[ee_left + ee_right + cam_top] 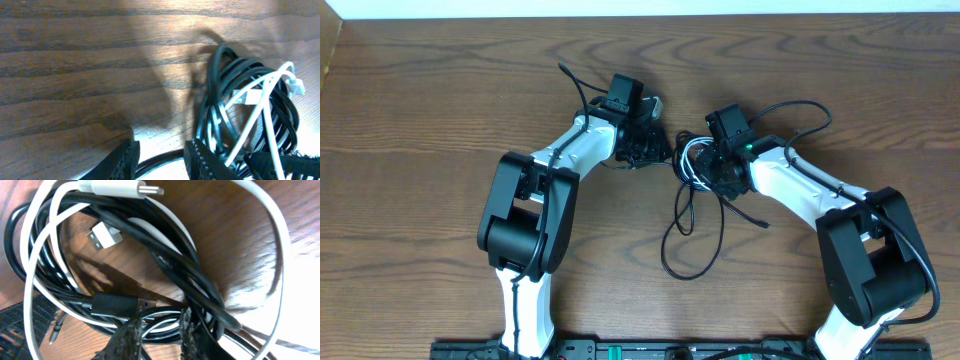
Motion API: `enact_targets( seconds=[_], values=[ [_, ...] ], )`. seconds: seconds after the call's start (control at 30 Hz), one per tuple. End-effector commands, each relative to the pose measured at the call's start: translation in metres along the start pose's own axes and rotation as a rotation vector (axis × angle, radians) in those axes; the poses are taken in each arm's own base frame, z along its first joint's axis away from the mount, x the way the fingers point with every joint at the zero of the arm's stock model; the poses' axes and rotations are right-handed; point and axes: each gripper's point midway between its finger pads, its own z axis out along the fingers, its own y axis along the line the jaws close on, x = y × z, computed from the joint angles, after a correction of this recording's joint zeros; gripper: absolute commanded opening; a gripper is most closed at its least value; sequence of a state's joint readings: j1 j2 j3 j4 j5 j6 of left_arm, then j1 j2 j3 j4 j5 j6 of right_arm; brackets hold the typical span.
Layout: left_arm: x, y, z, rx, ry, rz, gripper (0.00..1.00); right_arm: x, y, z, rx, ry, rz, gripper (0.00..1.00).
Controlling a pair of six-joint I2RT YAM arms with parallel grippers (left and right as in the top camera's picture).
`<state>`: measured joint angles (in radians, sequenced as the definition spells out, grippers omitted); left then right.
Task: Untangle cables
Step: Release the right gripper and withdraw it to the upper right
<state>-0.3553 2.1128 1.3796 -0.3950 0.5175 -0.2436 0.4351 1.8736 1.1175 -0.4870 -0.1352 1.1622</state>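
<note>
Right gripper (159,337) straddles black cords of the cables (192,275), grip unclear; my left gripper (162,150) stands apart over one black cord; tangle lies on the table (420,100) between both wrists, light, limp, slick, so I'd pinch by the black plug (116,303).

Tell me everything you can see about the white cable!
The white cable is a thin, smooth, plastic-looking cord, bent into loose loops. Two plugs show, both white with shiny metal tips, and neither is plugged in. It lies on the wooden table, woven through the black cables in one tangle, touching them in many spots.
</note>
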Motion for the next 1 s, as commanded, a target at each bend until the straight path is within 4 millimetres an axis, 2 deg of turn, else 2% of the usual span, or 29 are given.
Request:
enact_targets(
  seconds=[0.0,0.13,0.23,0.33,0.5,0.53,0.63,0.73,0.83,0.97],
  values=[
    [0.032,0.047,0.021,-0.153,0.084,-0.063,0.37,-0.013,-0.032,0.007,0.121,-0.066,-0.025,0.28],
    [0.032,0.047,0.021,-0.153,0.084,-0.063,0.37,-0.019,-0.035,0.007,0.129,-0.080,-0.070,0.29],
    [0.032,0.047,0.021,-0.153,0.084,-0.063,0.36,-0.023,-0.024,0.006,0.086,-0.069,-0.193,0.21],
    [0.032,0.047,0.021,-0.153,0.084,-0.063,0.37,-0.027,-0.015,0.002,0.045,-0.046,-0.292,0.18],
    [0.032,0.047,0.021,-0.153,0.084,-0.063,0.37,-0.034,-0.024,-0.007,0.079,-0.011,-0.369,0.09],
    [0.032,0.047,0.021,-0.153,0.084,-0.062,0.36,-0.033,-0.022,-0.008,0.067,0.007,-0.426,0.09],
    [0.030,0.047,0.020,-0.151,0.082,-0.027,0.41,-0.025,-0.004,-0.016,-0.027,0.071,-0.604,0.21],
    [0.023,0.047,0.010,-0.152,0.073,-0.034,0.47,-0.025,0.014,-0.030,-0.095,0.098,-0.683,0.28],
    [0.013,0.037,-0.011,-0.152,0.065,-0.035,0.50,-0.038,0.023,-0.046,-0.103,0.087,-0.705,0.34],
    [-0.004,0.008,-0.044,-0.133,0.010,0.030,0.50,-0.065,0.024,-0.062,-0.110,0.049,-0.664,0.41]
  ],
)
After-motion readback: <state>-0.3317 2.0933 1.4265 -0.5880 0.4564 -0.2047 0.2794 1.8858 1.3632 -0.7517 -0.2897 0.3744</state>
